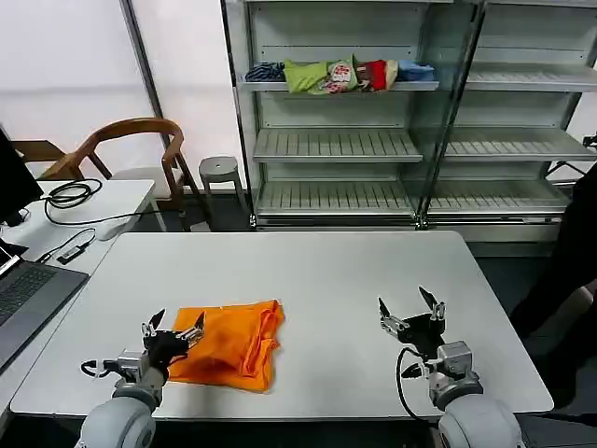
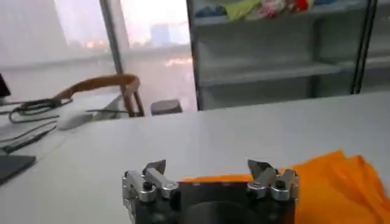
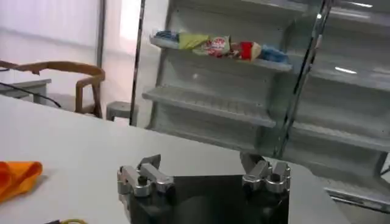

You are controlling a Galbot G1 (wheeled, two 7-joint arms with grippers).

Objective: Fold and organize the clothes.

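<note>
The clothes, an orange T-shirt, lie bunched in a rough folded heap on the near left part of the white table. My left gripper is open at the heap's left edge, fingers spread with nothing between them. From the left wrist the orange cloth shows just past and beside the open left gripper. My right gripper stands open over bare table at the near right, well apart from the shirt. The right wrist view has the open right gripper and a corner of the orange cloth.
A metal shelving unit stands behind the table, with small coloured folded garments on an upper shelf. A wooden chair and a stool are at the back left. A side desk with cables and a laptop lies left.
</note>
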